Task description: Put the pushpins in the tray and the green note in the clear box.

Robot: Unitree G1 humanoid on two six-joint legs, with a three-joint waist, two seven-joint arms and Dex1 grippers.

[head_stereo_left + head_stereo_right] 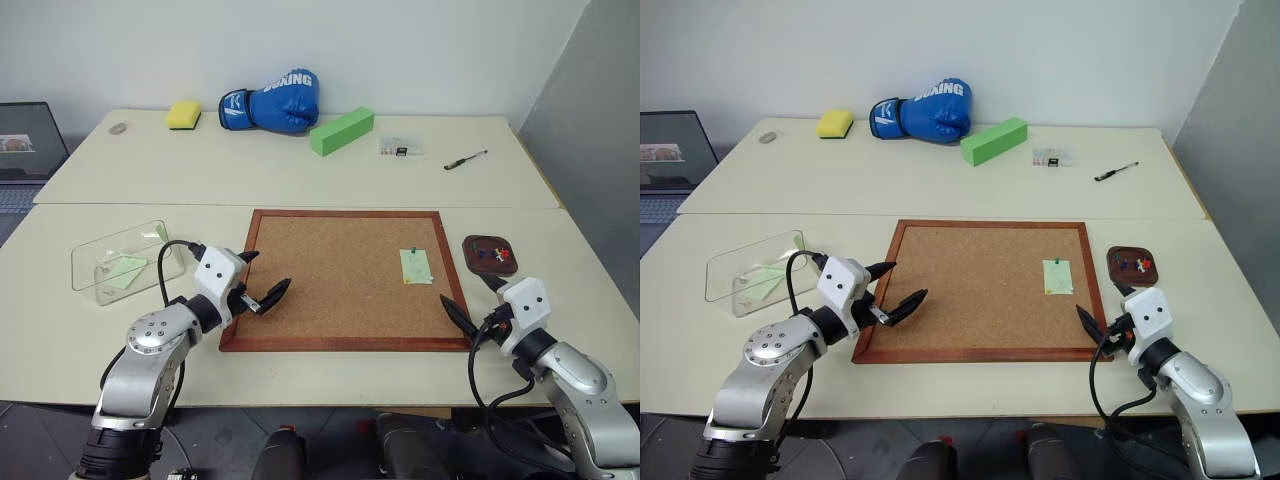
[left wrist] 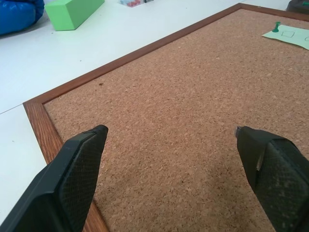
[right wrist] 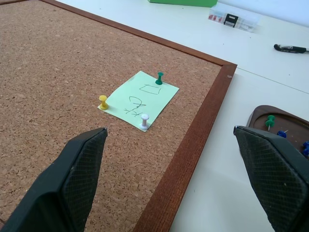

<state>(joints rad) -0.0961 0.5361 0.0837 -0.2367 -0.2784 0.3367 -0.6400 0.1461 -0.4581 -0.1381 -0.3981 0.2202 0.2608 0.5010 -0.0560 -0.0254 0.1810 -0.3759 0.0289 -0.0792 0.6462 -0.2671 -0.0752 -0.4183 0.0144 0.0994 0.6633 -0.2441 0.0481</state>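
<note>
Both grippers, left gripper (image 1: 262, 276) & right gripper (image 1: 1103, 316), spread wide, empty. Green note (image 3: 139, 98) pinned to corkboard (image 1: 340, 275) by 3 pushpins (image 3: 159, 78); tiny heads could slip or note tear.

The tray (image 3: 285, 126) is cut off at the edge, perhaps hiding more pushpins (image 3: 275, 126).

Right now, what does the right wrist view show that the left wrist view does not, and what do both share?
Right wrist view alone: a yellow pin and a white pin in the green note, and a pen.

Left wrist view alone: the blue boxing glove.

Both: the corkboard, part of the tray, the note with its green pin, the green block, and open jaws.
</note>
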